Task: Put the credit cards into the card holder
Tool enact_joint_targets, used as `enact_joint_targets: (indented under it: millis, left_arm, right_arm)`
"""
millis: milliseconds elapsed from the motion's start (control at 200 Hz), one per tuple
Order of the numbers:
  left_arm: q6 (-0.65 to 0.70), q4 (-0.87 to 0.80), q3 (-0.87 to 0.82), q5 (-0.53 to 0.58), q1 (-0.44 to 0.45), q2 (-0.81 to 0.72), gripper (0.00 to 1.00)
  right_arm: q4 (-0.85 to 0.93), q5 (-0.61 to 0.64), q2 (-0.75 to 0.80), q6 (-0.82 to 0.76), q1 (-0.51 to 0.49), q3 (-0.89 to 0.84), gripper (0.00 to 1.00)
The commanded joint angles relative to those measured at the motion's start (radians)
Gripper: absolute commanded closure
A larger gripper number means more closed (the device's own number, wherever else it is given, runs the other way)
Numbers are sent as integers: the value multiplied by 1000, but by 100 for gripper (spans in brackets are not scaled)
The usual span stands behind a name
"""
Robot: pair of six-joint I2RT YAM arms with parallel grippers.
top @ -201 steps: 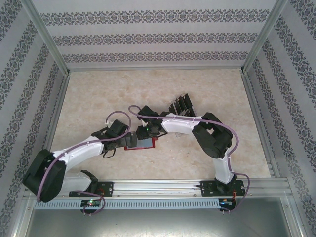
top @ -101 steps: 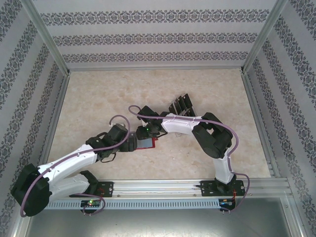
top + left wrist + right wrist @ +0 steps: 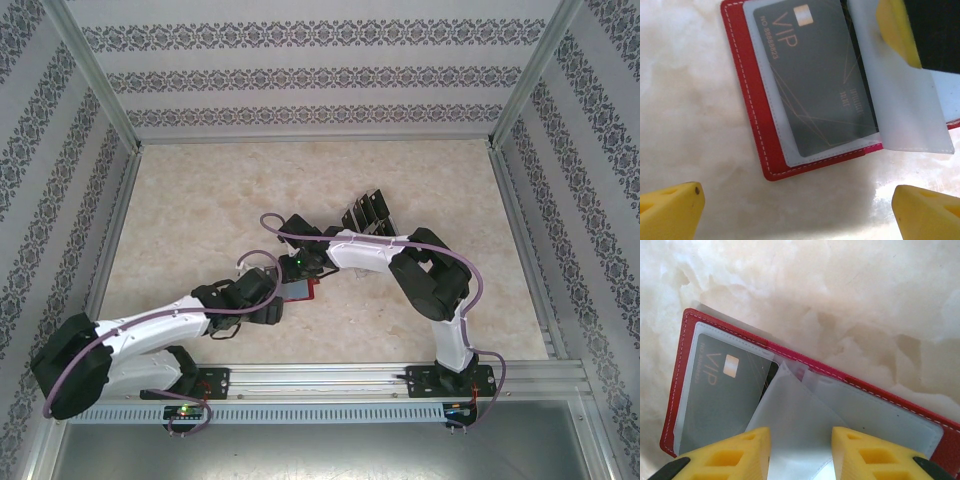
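Where left hand [image 3: 799, 212] gapes, card holder [image 3: 754, 120] beyond

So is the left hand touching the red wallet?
Apart. In the left wrist view, bare table shows between the wallet and the fingertips of the left hand.

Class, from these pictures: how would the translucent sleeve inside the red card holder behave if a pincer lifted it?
Probably floppy: the translucent sleeve bends up off the card holder. Likely thin and light, since the VIP card shows through one. Possibly slippery; its surface looks smooth.
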State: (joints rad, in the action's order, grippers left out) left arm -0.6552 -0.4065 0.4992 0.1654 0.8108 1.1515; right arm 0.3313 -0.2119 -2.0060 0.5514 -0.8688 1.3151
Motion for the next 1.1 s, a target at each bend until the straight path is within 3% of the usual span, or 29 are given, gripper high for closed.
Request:
enact_joint_targets:
  millis: [0,285,804,1094]
  left_arm:
    - [6,49,-3,18,19,22,3]
    - [0,83,-3,36,24,46,3]
    - [-70,104,-32,186,24,-10,3]
    - [-77,101,-39,183,24,-14,3]
  right_arm:
    - [2,-20,-22,13,-15,-9,62]
    - [3,-21,-26,12,-15,-2,62]
    - [6,-26,-17,9,-15,1,61]
    - [-6,26,113,44,3,-22,44]
